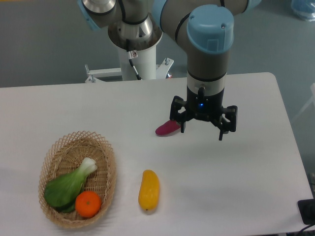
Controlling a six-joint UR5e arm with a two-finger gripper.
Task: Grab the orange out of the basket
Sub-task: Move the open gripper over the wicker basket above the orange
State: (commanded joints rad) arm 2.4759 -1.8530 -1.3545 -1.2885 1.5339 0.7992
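Orange [88, 204] in basket [106, 150]

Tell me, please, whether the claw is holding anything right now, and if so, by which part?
Nothing is held. The claw hangs open above the table, and the orange lies in the basket.

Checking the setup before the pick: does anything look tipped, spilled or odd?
Nothing stands out. The basket sits flat, holding the orange and a bok choy. The mango and a purple sweet potato lie on the table; the gripper hangs open.
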